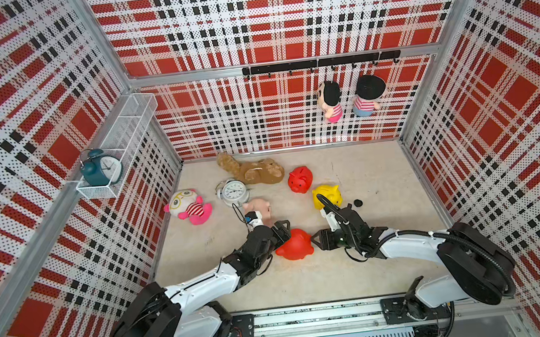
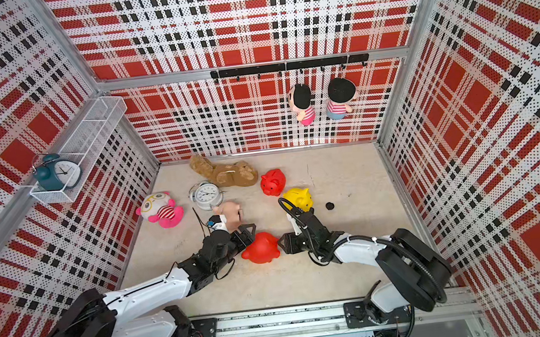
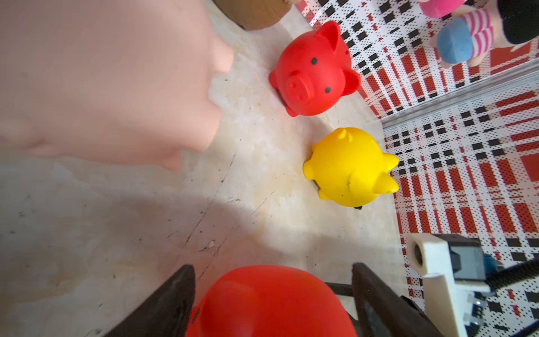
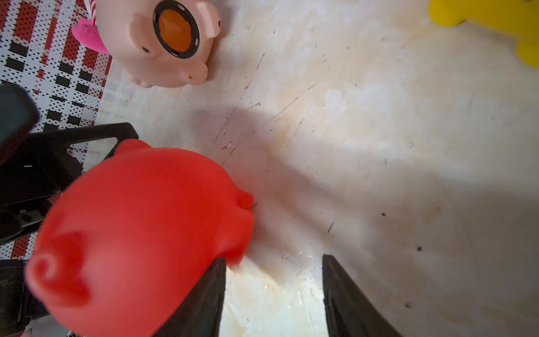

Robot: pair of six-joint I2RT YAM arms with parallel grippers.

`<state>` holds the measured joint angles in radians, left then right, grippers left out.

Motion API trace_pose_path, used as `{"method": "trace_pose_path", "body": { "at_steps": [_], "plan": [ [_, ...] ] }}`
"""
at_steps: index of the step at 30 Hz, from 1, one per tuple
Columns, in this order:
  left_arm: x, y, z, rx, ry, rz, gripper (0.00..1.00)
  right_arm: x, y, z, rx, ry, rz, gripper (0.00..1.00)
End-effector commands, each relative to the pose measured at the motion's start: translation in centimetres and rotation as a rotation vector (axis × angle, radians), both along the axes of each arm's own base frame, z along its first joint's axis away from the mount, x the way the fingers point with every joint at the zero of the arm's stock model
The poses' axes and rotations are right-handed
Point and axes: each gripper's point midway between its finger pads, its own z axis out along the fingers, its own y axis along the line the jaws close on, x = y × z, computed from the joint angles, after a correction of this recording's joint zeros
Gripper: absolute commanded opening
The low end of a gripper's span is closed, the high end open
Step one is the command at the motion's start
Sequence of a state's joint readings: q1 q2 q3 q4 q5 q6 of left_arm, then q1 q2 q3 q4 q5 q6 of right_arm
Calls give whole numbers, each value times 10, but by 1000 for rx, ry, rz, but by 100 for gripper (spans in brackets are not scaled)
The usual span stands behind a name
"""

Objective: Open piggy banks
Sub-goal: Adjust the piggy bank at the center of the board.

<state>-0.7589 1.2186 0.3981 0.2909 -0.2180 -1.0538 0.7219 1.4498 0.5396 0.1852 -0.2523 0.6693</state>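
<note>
The left end effector point(image 3: 271, 267) pinches the near red piggy bank point(image 1: 295, 244) between its jaws, probably to steady it on the desk point(image 1: 341, 278) while the belly plug is reached. The right end effector point(image 4: 273, 258) is spread and empty just beside that pig, one finger brushing its flank. Beyond the pig, the pale pink piggy bank point(image 4: 163, 43) lies tipped, its belly hole already open. The yellow piggy bank point(image 1: 327, 195) and a loose black plug point(image 1: 357, 203) sit farther off.

Perforated wall panels point(image 1: 280, 21), red-black-white plaid, on three sides. Pale scuffed floor point(image 1: 325, 283). White mesh shelf point(image 1: 139, 111) at side; black hook rail point(image 1: 285, 66) at rear.
</note>
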Motion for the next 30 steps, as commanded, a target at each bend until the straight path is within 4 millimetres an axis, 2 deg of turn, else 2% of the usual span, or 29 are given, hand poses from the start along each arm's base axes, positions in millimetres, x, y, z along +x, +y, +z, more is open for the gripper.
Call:
{"method": "trace_pose_path", "body": {
  "at_steps": [1, 11, 16, 19, 23, 24, 27, 28, 30],
  "plan": [
    [0, 4, -14, -43, 25, 38, 83, 0, 14, 12, 66, -17, 18, 55],
    [2, 17, -42, -42, 85, 67, 75, -5, 45, 43, 186, -52, 101, 55],
    [-4, 35, -57, -54, 117, 109, 74, -4, 60, 57, 234, -70, 138, 54],
    [-5, 44, -60, -48, 117, 127, 70, -3, 61, 61, 232, -83, 139, 54],
    [-2, 42, -58, -29, 108, 110, 64, -2, 55, 71, 184, -153, 158, 54],
    [-2, 42, -59, -22, 111, 109, 64, -3, 54, 76, 166, -179, 177, 55],
    [0, 44, -61, -16, 114, 110, 64, -8, 55, 87, 114, -263, 262, 68],
    [1, 44, -59, -15, 108, 109, 64, -9, 56, 87, 92, -277, 292, 72],
    [1, 43, -56, -19, 104, 99, 64, -12, 59, 82, 42, -283, 341, 76]
  ]
}}
